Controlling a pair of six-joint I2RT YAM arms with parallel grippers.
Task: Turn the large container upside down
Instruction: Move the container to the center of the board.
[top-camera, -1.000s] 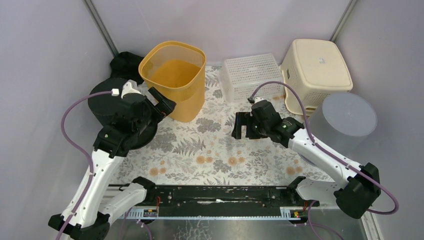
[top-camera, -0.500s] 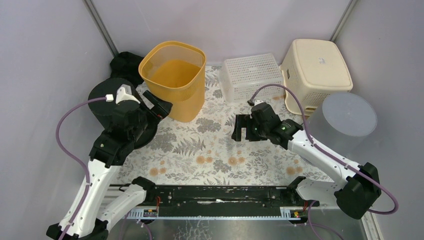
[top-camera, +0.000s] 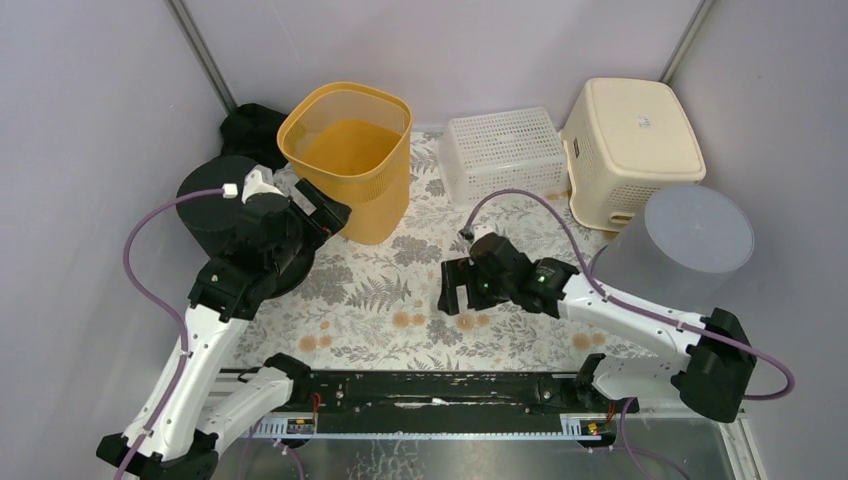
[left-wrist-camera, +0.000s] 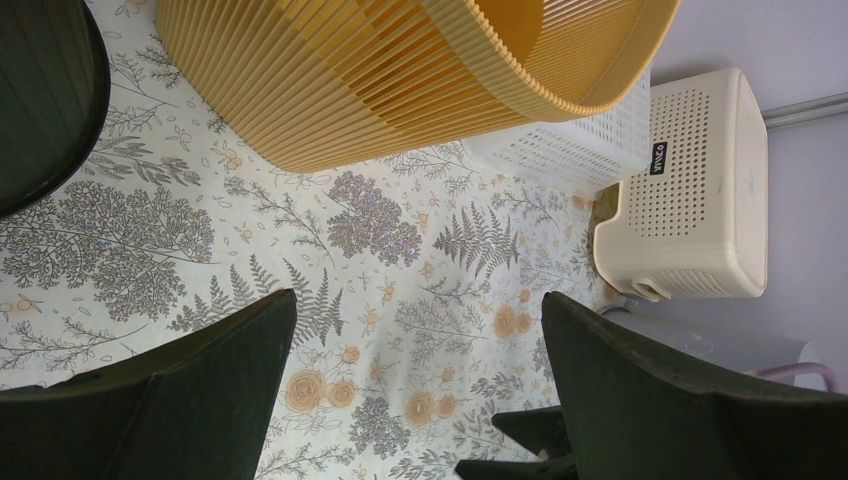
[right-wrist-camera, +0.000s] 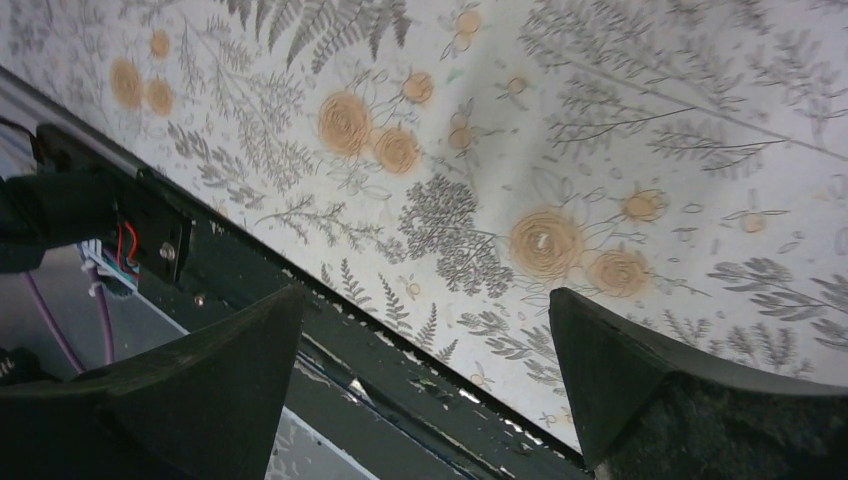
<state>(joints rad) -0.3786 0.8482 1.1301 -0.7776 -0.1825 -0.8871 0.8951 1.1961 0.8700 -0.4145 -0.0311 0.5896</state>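
The left arm (top-camera: 200, 330) is hiding much of a black round tub (top-camera: 205, 195), and the left wrist view is cutting off the top of the large ribbed yellow plastic container (top-camera: 372, 205). A dark label (left-wrist-camera: 660, 160) on the overturned cream perforated bin (top-camera: 630, 135) is showing lettering too small to read. The container is standing mouth up at the back left of the floral cloth (top-camera: 400, 290). The left gripper (top-camera: 322, 208) is hovering beside its near wall and the right gripper (top-camera: 447, 290) over bare cloth, both gaping wide, holding nothing.

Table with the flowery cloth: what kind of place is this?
Probably a robot practice booth, not a home. Plain walls box in the table. A left arm and a right arm are bolted at its near edge, and plastic containers such as the orange bin stand around.
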